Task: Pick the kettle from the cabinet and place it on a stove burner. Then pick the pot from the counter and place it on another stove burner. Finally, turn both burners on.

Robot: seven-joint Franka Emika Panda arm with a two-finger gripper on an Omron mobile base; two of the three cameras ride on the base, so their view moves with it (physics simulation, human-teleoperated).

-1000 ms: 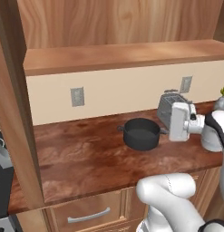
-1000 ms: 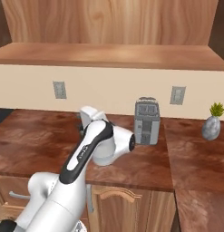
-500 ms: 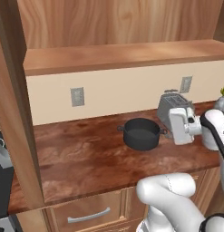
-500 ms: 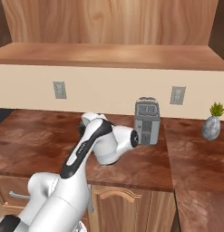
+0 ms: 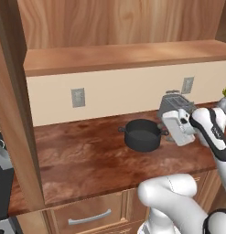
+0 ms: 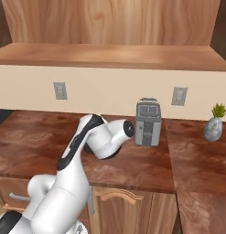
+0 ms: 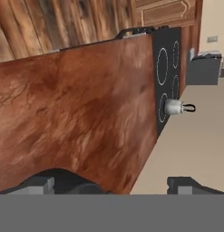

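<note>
Kettle (image 7: 173, 107) already sits on the cooktop (image 7: 167, 72), on one of the white ring burners (image 7: 162, 65), at the far end of the counter (image 5: 87, 155) in hand view. So we judge step one done; pot leg is in hand.

Pot (image 5: 142, 135) stands upright on the counter, mouth up, just in front-left of the silver toaster (image 5: 174, 106). Squat and round, so no real long axis except the line through its two side handles; that line runs roughly left-right along the counter in left base view. One handle faces the hand.

Gripper (image 5: 171, 129) hangs sideways just right of the pot, near that handle; can't tell if touching. Jaws spread as wide as they go, nothing held. In hand view the fingertips (image 7: 38, 183) sit far apart w/ the dark pot rim low between them.

Why sideways: prob. lining up on rim/handle from the side, since the wall cabinet (image 5: 123, 57) shelf overhangs and crowds a top approach. Our guess only.
</note>
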